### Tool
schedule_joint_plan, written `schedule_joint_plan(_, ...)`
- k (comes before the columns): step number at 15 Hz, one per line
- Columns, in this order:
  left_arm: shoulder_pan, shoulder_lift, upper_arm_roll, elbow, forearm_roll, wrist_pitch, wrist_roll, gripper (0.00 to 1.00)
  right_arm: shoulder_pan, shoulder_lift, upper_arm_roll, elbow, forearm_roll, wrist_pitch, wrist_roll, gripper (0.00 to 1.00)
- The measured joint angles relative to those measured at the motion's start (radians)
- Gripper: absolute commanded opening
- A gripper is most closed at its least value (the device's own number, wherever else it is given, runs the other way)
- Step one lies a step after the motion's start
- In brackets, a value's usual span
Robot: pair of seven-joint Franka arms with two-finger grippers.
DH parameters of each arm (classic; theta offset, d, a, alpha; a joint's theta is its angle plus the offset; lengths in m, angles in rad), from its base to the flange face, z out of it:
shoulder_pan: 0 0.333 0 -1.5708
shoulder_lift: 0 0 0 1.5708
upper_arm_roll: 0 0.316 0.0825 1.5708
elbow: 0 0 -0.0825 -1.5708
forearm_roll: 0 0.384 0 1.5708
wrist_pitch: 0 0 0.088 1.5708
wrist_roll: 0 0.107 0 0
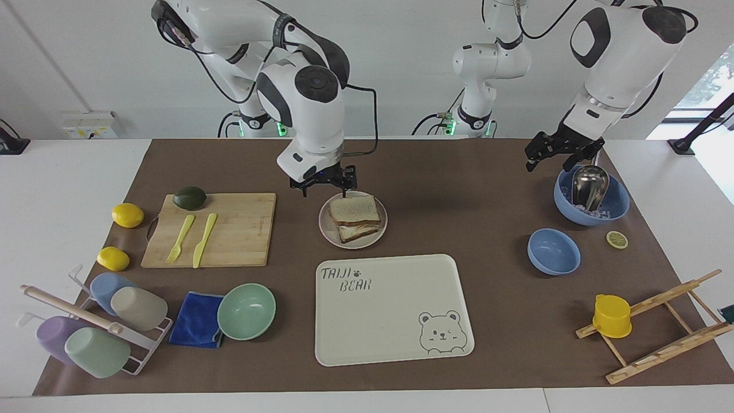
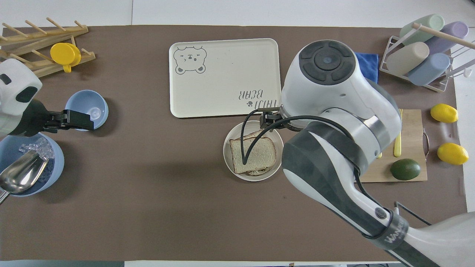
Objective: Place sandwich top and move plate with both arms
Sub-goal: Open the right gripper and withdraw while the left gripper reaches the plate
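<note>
bear tray (image 1: 395,321), cutting board (image 1: 241,241)

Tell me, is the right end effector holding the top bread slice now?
No, the right end effector is empty and raised beside the plate, while the sandwich top lies on the sandwich.

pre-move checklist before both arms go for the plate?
1. Sandwich top lies on the sandwich, on the plate: ok.
2. Right gripper empty, fingers open, raised beside the plate toward the cutting board: ok.
3. Left gripper open and empty, over the rim of the small blue bowl, not yet at the plate: not ok.
4. Tray bare to receive the plate: ok.
5. Top slice square on the lower layers: cannot tell.
</note>
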Motion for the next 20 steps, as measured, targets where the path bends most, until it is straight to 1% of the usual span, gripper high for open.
schedule_joint_plan(1, -0.025, 0.001, -0.002, -0.034, -0.029, 0.048, -0.018, 1.00, -0.043, -0.003, 0.025, 0.002, 0.004, -0.024, -0.001, 1.00)
schedule_joint_plan(2, -0.052, 0.004, -0.003, -0.072, -0.058, 0.105, -0.040, 1.00, -0.061, -0.014, 0.014, 0.012, 0.020, -0.054, -0.015, 1.00)
schedule_joint_plan(3, -0.083, 0.010, -0.004, -0.111, -0.085, 0.169, -0.063, 1.00, -0.048, -0.035, -0.037, 0.034, 0.055, -0.093, -0.048, 1.00)
schedule_joint_plan(5, -0.169, 0.051, -0.006, -0.171, -0.122, 0.294, -0.134, 1.00, 0.010, -0.108, -0.214, 0.085, 0.174, -0.166, -0.167, 1.00)
schedule_joint_plan(8, -0.312, 0.168, -0.010, -0.195, -0.139, 0.464, -0.241, 1.00, 0.107, -0.241, -0.555, 0.119, 0.325, -0.222, -0.427, 1.00)
schedule_joint_plan(10, -0.367, 0.243, -0.011, -0.195, -0.185, 0.558, -0.258, 1.00, 0.229, -0.316, -0.785, 0.123, 0.368, -0.269, -0.529, 1.00)
schedule_joint_plan(11, -0.384, 0.274, -0.011, -0.195, -0.199, 0.599, -0.258, 1.00, 0.299, -0.341, -0.878, 0.120, 0.371, -0.282, -0.548, 1.00)
schedule_joint_plan(12, -0.396, 0.304, -0.010, -0.195, -0.207, 0.638, -0.258, 1.00, 0.362, -0.358, -0.947, 0.110, 0.371, -0.288, -0.551, 1.00)
schedule_joint_plan(14, -0.418, 0.352, -0.010, -0.194, -0.213, 0.684, -0.258, 1.00, 0.473, -0.375, -1.058, 0.074, 0.371, -0.285, -0.555, 1.00)
schedule_joint_plan(15, -0.428, 0.369, -0.010, -0.194, -0.215, 0.695, -0.258, 1.00, 0.519, -0.377, -1.105, 0.058, 0.371, -0.280, -0.574, 1.00)
schedule_joint_plan(16, -0.436, 0.379, -0.010, -0.194, -0.217, 0.697, -0.258, 1.00, 0.546, -0.377, -1.136, 0.045, 0.371, -0.276, -0.598, 1.00)
schedule_joint_plan(18, -0.445, 0.381, -0.010, -0.193, -0.220, 0.696, -0.258, 1.00, 0.566, -0.379, -1.167, 0.021, 0.371, -0.276, -0.628, 1.00)
schedule_joint_plan(20, -0.452, 0.380, -0.010, -0.193, -0.232, 0.687, -0.258, 1.00, 0.572, -0.393, -1.180, -0.019, 0.371, -0.274, -0.630, 1.00)
